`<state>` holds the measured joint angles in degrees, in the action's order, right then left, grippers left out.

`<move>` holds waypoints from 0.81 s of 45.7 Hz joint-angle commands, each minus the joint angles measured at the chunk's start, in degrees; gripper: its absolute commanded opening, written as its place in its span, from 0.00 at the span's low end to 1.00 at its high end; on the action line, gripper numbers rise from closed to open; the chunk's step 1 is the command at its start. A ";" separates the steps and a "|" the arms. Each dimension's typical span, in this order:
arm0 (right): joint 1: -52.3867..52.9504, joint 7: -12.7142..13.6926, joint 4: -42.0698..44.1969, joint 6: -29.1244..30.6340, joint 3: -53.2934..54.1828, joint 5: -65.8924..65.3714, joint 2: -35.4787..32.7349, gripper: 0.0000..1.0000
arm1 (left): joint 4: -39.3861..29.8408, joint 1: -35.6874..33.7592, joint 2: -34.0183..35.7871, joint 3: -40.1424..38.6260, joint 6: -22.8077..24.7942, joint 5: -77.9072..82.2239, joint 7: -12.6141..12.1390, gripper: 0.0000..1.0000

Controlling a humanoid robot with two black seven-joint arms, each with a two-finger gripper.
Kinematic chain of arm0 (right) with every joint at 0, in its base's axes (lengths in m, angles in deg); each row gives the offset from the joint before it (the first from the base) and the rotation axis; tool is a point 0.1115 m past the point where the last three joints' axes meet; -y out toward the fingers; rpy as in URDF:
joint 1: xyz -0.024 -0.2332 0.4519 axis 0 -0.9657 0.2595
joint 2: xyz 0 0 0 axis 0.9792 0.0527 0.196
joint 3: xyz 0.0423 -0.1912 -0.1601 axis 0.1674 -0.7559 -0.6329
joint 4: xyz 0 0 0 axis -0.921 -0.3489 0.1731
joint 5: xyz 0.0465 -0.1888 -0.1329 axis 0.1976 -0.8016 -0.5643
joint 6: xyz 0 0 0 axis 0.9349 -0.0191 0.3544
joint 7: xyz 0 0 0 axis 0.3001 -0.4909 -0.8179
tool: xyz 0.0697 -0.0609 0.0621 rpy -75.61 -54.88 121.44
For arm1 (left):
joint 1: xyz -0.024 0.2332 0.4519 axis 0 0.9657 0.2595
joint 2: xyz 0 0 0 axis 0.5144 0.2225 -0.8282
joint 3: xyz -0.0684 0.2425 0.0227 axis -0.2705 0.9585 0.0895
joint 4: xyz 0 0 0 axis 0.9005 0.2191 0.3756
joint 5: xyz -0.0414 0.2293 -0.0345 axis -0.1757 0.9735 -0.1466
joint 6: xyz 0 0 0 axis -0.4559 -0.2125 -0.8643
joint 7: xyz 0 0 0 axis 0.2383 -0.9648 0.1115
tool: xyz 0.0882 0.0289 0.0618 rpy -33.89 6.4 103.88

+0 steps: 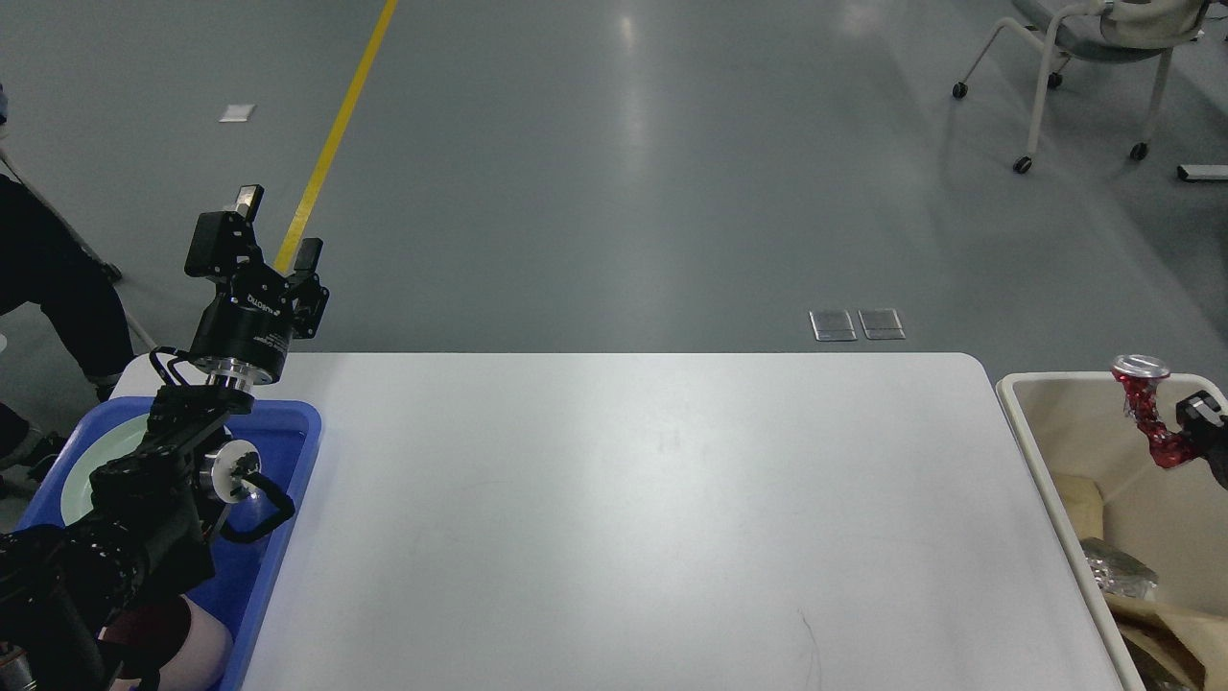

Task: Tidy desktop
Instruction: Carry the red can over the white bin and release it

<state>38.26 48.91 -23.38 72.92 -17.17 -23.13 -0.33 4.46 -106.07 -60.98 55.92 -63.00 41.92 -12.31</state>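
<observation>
While my right gripper sits at the far right edge of the head view, mostly cut off, I can see it clamped on the lower end of a crushed red can, which sticks up and leftward from the fingers with its silver top rim uppermost. I judge the can light and thin-walled, already twisted and creased, so it gives under pressure and has sharp folds; the narrow crumpled waist is a fair place to pinch, since the ridges stop it slipping, while the smooth round top would be the poorer hold. It hangs above the beige bin, just inside the far edge, over the cardboard scraps and a bit of crinkled foil lying in the bottom. Just left of the bin lies the desktop, white and matte, filling the middle of the view with nothing standing on its bare surface. Farther out, my left gripper is raised above the back left corner of the table with its fingers spread and holding nothing, and under that arm sits the blue tray with a pale green plate in it.
</observation>
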 commanded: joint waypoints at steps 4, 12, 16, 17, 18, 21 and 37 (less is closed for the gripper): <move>-3.04 0.00 -0.03 -8.21 0.54 0.02 0.51 1.00 | 0.00 0.00 0.00 -0.01 0.00 0.00 0.00 0.96; -4.36 0.00 -0.03 -8.66 0.81 0.02 1.30 1.00 | 0.00 0.00 0.00 0.08 0.00 0.00 0.00 0.96; -4.01 0.00 0.06 -8.66 3.35 0.02 1.48 1.00 | 0.00 0.00 0.00 0.08 0.00 0.00 0.00 0.96; -4.01 -0.09 0.15 -8.74 4.92 0.02 1.48 1.00 | 0.00 0.00 0.00 0.08 0.00 0.00 0.00 0.96; -3.83 -0.09 0.32 -8.83 6.68 0.02 1.39 1.00 | 0.00 0.00 0.00 -0.01 0.00 0.00 0.00 0.96; -3.74 -0.53 1.81 -9.27 13.44 -0.07 1.48 1.00 | 0.00 0.00 0.00 -0.01 0.00 0.00 0.00 0.96; 5.12 -4.49 3.67 -8.39 46.15 -0.07 9.99 1.00 | 0.00 0.00 0.00 0.08 0.00 0.00 0.00 0.96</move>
<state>39.18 45.05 -18.70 64.05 22.26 -23.19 6.21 4.46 -106.07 -60.98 55.95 -63.00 41.92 -12.31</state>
